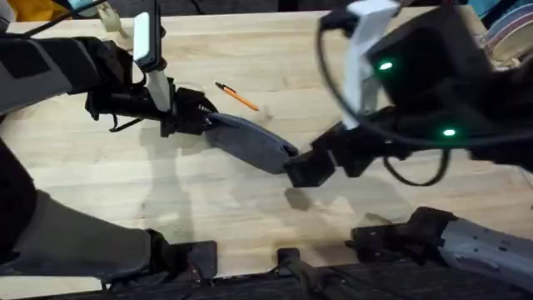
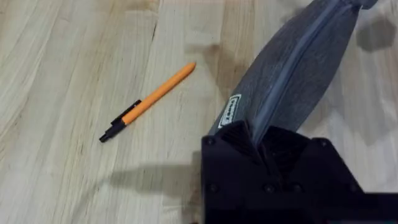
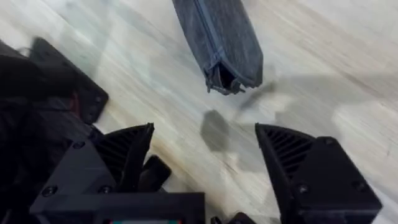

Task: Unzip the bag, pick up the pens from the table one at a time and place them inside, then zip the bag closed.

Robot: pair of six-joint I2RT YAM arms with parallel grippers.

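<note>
The right claw is standing wide open, holding nothing, its two black ribbed fingers spread apart just short of the bag's near end. That end is hanging a little above the tabletop, throwing a shadow, and a small zip piece is poking out there. The bag is grey, soft cloth, long with rounded ends, and a zip is running along it. The left claw is pinching the bag's far end tight. A small white label is sitting there; its writing is too small to read. Past the bag, an orange pen with a black tip is lying on the pale wooden planks.
</note>
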